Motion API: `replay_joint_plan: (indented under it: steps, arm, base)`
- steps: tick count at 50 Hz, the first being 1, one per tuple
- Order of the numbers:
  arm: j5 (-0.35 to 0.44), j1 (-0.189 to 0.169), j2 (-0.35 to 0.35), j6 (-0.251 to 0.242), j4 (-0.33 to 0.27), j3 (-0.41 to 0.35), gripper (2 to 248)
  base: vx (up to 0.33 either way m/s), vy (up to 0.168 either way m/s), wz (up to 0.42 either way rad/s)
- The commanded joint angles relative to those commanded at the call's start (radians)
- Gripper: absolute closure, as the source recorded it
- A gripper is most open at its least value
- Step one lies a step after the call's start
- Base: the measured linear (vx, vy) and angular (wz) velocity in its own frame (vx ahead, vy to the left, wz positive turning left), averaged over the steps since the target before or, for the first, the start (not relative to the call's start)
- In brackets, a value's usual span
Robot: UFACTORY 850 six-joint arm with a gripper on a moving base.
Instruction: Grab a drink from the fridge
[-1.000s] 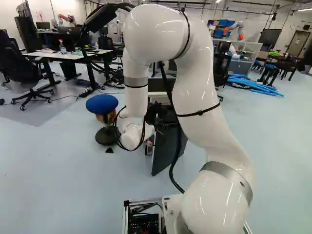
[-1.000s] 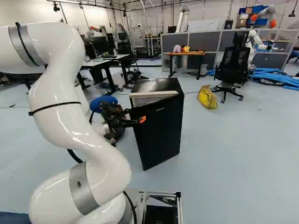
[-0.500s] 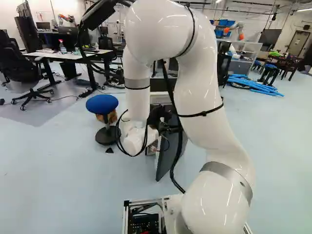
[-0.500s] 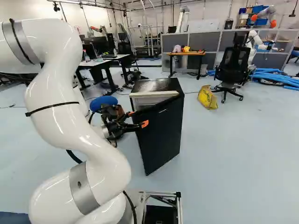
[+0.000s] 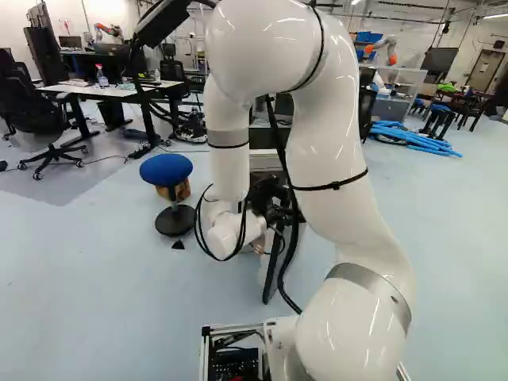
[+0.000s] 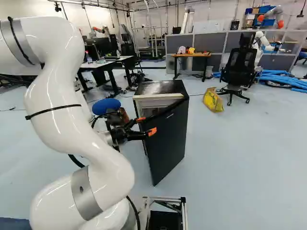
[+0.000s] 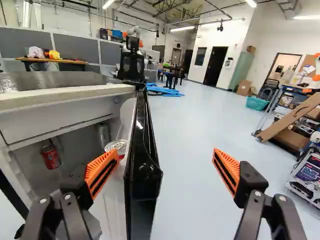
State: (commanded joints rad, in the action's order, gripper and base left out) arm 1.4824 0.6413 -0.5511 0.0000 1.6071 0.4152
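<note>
Probably door-opening step: my gripper [image 7: 165, 153] wide, straddling fridge door [image 7: 142, 192]. Red can [image 7: 51, 156] inside fridge [image 7: 60, 112], silver-topped can [image 7: 116, 146] by door's inner side. Next needs wider door swing, then clear reach in.

obstacle: door [image 7: 141, 200] inside spread hand [image 6: 146, 125] | passage: gap between door and fridge [image 6: 160, 87]

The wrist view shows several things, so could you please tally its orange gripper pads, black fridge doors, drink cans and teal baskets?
Orange pads: 2
Black fridge door: 1
Drink cans: 2 (a red can, a silver-topped can)
Teal basket: 1
Total: 6
A dim upright object in the fridge is too unclear to count.
</note>
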Motion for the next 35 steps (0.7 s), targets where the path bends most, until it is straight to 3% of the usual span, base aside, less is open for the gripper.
replay_joint_plan:
  steps: [18,35]
  arm:
    - [0.005,-0.028,0.005,0.000,0.072,-0.025,3]
    - [0.005,-0.085,0.004,0.000,0.140,-0.020,3]
  base:
    - [0.000,0.000,0.000]
    - [0.000,0.000,0.000]
